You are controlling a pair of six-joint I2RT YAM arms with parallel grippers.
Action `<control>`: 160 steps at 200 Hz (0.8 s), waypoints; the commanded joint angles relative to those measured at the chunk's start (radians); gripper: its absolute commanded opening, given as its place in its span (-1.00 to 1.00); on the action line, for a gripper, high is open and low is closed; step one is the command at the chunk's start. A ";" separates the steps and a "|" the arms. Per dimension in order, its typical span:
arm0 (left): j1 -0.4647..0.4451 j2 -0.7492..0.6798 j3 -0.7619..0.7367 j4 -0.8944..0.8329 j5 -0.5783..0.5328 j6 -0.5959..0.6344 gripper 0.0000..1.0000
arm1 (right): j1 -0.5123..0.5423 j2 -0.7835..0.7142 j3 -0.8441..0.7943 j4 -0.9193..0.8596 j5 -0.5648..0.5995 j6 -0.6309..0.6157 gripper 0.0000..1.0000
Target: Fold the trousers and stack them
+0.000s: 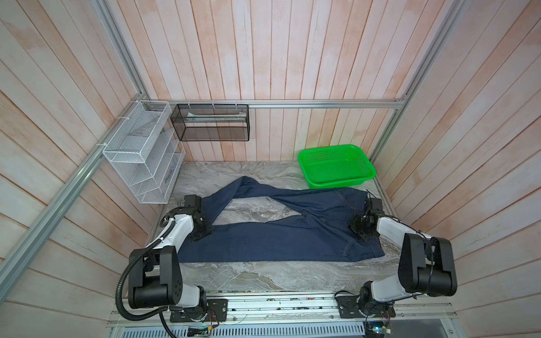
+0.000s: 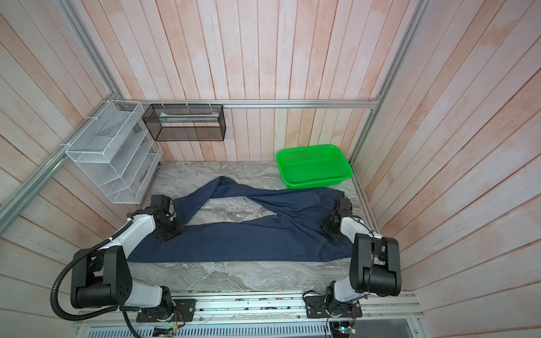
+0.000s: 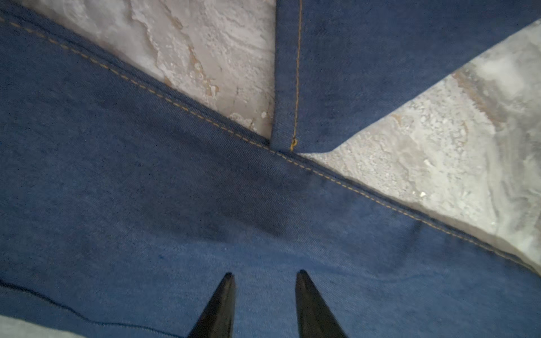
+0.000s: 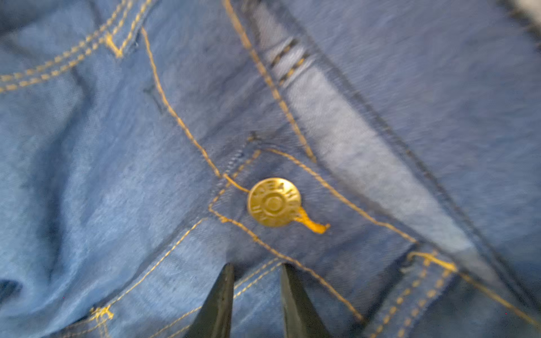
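Observation:
The trousers are dark navy jeans lying across the marble table. The waist is at the right and the legs run left. The near leg lies straight, and the far leg bends up to a fold at the back. My left gripper is over the near leg close to its hem. In the left wrist view its fingers stand narrowly apart, just above the denim. My right gripper is at the waist. Its fingers stand apart over the denim just below the brass button.
A green plastic basket stands at the back right, just beyond the waistband. A white wire rack and a black mesh bin hang at the back left. Bare marble runs along the front edge.

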 commanded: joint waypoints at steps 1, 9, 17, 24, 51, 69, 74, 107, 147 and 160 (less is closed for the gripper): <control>-0.002 0.018 -0.006 0.037 -0.032 -0.006 -0.25 | -0.072 -0.003 -0.056 -0.045 0.092 -0.028 -0.38; -0.001 0.020 -0.003 0.039 -0.036 -0.007 -0.25 | -0.094 -0.022 -0.059 -0.056 0.104 -0.036 -0.37; -0.001 0.022 0.001 0.037 -0.037 -0.009 -0.24 | -0.114 -0.040 -0.059 -0.071 0.114 -0.047 -0.37; -0.002 0.024 0.007 0.036 -0.037 -0.008 -0.23 | -0.129 -0.055 -0.057 -0.081 0.114 -0.058 -0.37; -0.001 0.017 0.027 0.020 -0.037 0.000 -0.20 | -0.138 -0.117 -0.031 -0.123 0.094 -0.102 -0.35; -0.001 -0.007 0.048 0.006 -0.028 0.014 -0.13 | -0.136 -0.176 -0.001 -0.144 0.034 -0.131 -0.32; -0.001 -0.018 0.056 0.004 -0.020 0.019 -0.10 | -0.134 -0.197 0.011 -0.153 0.019 -0.136 -0.31; -0.019 -0.088 0.148 -0.013 0.051 0.027 0.07 | -0.085 -0.315 0.079 -0.173 -0.051 -0.144 -0.23; -0.074 -0.017 0.254 -0.021 0.039 0.021 0.12 | -0.016 -0.323 0.093 -0.158 -0.095 -0.097 -0.23; -0.085 0.023 0.259 -0.009 0.042 0.019 0.12 | 0.000 -0.310 0.067 -0.131 -0.107 -0.083 -0.23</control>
